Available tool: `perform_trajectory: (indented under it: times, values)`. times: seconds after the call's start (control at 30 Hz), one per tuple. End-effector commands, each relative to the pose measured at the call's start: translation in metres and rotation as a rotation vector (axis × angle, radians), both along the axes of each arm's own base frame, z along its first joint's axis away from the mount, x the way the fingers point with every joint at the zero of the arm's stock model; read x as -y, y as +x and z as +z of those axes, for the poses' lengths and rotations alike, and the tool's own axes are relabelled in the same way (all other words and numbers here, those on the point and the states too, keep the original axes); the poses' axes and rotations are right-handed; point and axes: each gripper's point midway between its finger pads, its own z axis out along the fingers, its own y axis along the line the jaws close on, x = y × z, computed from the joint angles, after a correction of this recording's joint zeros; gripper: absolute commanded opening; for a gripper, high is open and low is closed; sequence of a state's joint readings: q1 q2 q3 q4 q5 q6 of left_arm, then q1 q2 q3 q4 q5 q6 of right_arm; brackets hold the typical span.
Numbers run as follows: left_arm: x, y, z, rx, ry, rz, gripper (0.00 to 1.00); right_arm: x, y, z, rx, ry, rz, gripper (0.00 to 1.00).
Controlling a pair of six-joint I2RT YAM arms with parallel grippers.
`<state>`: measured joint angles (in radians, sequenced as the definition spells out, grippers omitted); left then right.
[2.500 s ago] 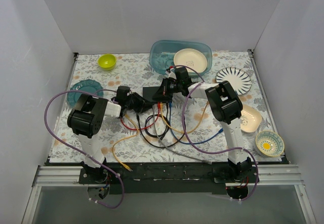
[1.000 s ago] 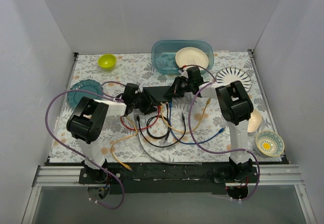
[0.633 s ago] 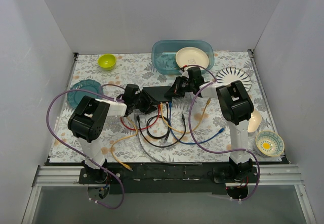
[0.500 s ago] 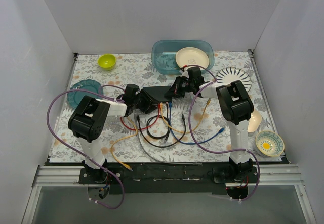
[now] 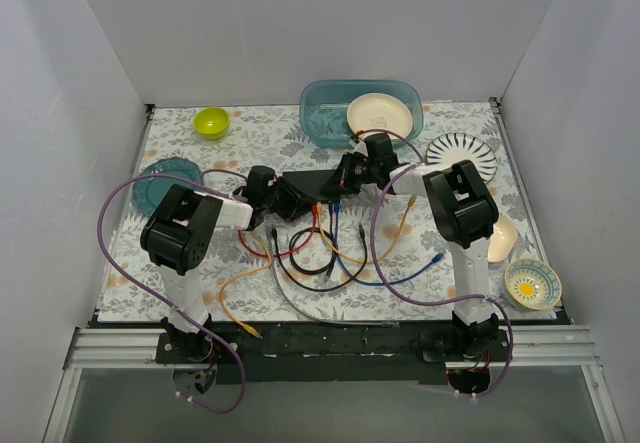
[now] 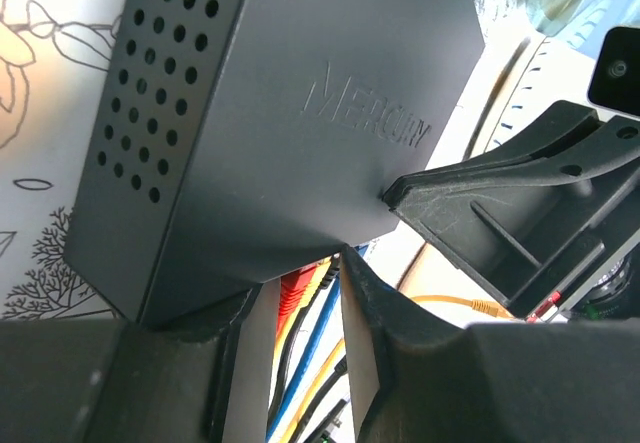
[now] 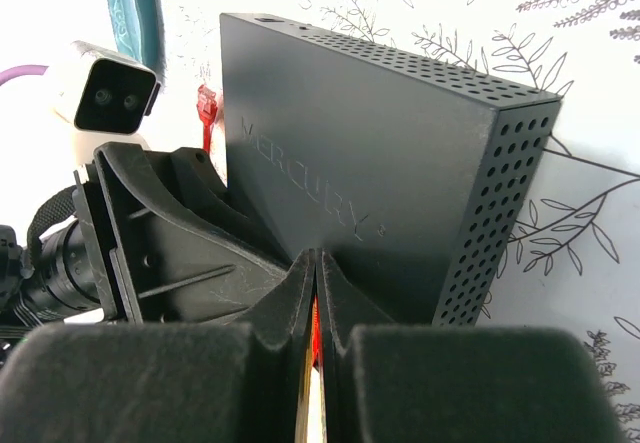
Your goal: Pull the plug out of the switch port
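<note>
The matte-black switch lies mid-table with several cables running from its near edge. It fills the left wrist view and the right wrist view. My left gripper is at its left end. In its own view the left gripper is open, and its fingers straddle the red plug and the yellow, blue and black cables at the port edge. My right gripper is at the switch's right end. In its own view the right gripper is pinched shut against the switch.
Loose cables coil on the mat in front of the switch. A blue tub holding a cream plate is just behind it. A striped plate, a teal plate, a green bowl and a patterned bowl stand around.
Since 2.5 s ago both grippers have shifted a little to the right. In the last half second the right gripper has edged slightly left.
</note>
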<state>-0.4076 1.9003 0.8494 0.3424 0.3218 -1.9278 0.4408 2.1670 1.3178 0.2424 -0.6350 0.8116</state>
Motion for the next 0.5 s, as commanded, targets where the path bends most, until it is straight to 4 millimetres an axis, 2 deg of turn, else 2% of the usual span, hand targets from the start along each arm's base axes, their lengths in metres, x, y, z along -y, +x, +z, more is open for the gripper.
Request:
perform_trajectory:
  times: [0.0, 0.07, 0.13, 0.33, 0.47]
  values:
    - [-0.014, -0.026, -0.044, -0.101, 0.079, -0.007, 0.23, 0.008, -0.004, -0.027, -0.036, -0.078, -0.019, 0.08]
    - [-0.014, -0.031, -0.044, -0.097, 0.076, -0.029, 0.29, 0.008, -0.003, -0.026, -0.031, -0.079, -0.020, 0.08]
    - [-0.015, -0.033, -0.045, -0.100, 0.082, -0.035, 0.29, 0.008, -0.005, -0.027, -0.034, -0.079, -0.017, 0.07]
    - [-0.015, -0.040, -0.048, -0.097, 0.071, -0.057, 0.23, 0.008, -0.006, -0.027, -0.036, -0.079, -0.016, 0.08]
    - [-0.013, -0.042, -0.048, -0.095, 0.064, -0.068, 0.22, 0.009, -0.007, -0.030, -0.040, -0.083, -0.016, 0.07]
